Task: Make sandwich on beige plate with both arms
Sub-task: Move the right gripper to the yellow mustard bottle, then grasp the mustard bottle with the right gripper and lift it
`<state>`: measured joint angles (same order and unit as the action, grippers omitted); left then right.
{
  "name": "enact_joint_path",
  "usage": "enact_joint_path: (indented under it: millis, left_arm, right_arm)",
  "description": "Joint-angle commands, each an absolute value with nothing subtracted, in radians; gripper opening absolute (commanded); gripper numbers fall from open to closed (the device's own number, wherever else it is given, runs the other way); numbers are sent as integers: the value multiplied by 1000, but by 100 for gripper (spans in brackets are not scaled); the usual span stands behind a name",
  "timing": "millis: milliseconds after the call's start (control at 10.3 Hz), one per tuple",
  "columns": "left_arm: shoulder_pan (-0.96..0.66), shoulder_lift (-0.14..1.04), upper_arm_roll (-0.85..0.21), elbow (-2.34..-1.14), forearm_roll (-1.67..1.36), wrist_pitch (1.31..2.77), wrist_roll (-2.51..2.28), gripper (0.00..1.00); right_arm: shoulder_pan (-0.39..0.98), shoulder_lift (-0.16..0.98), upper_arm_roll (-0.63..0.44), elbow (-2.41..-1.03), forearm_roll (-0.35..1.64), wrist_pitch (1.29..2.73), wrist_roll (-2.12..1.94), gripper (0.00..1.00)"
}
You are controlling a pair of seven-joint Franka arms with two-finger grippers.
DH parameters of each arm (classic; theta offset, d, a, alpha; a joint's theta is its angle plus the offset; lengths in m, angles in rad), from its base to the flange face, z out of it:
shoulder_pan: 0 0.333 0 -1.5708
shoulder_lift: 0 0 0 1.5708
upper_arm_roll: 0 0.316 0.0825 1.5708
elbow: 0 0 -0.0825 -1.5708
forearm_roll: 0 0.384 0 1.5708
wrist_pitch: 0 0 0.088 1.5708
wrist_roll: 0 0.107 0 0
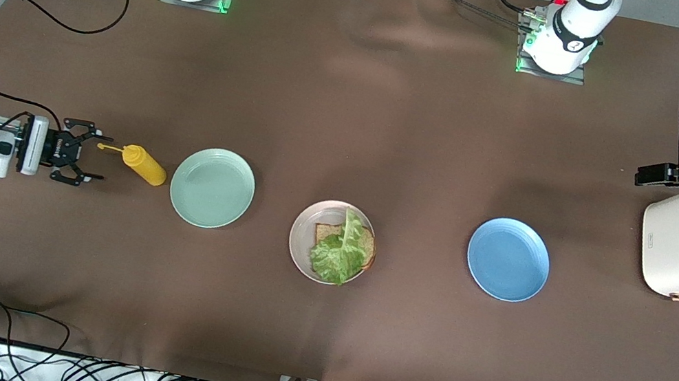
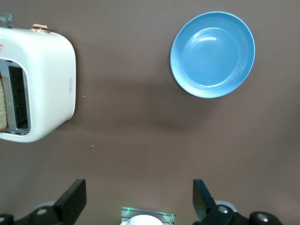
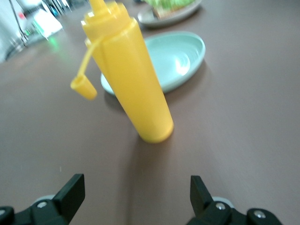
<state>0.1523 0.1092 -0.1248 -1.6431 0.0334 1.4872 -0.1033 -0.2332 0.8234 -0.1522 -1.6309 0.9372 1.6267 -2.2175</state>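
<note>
The beige plate (image 1: 303, 229) lies mid-table, between a mint green plate and a blue one. On it rests one brown bread slice (image 1: 324, 232), largely covered by a ruffled green lettuce leaf (image 1: 338, 254). Another bread slice (image 2: 3, 105) stands in a slot of the white toaster (image 1: 678, 250) at the left arm's end. My left gripper (image 2: 139, 199) hangs open and empty, high up by the toaster. My right gripper (image 1: 86, 154) lies low and open at the right arm's end, pointing at a yellow squeeze bottle (image 3: 131, 89) just ahead of its fingers and holding nothing.
The mint green plate (image 1: 213, 188) sits between the yellow bottle (image 1: 143, 164) and the beige plate. The blue plate (image 1: 508, 259) lies between the beige plate and the toaster. Cables run along the table edge nearest the front camera.
</note>
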Motion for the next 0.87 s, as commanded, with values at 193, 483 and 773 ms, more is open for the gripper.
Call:
enact_joint_path:
  millis: [193,483,773]
  left_arm:
    - [150,114,-124,-1631,28,1485,-84,100]
    - [150,114,-124,-1629,26,1483,-86,100]
    - [152,114,-124,-1629,26,1483,-86,100]
  right_arm:
    - [-242,861,-124,-1638,1075,1413,-2299,100]
    - [-238,859,-118,-1637,1195,1427,-2459,100]
    - [-236,888,-88,-1644,1200,1433,-2488,100]
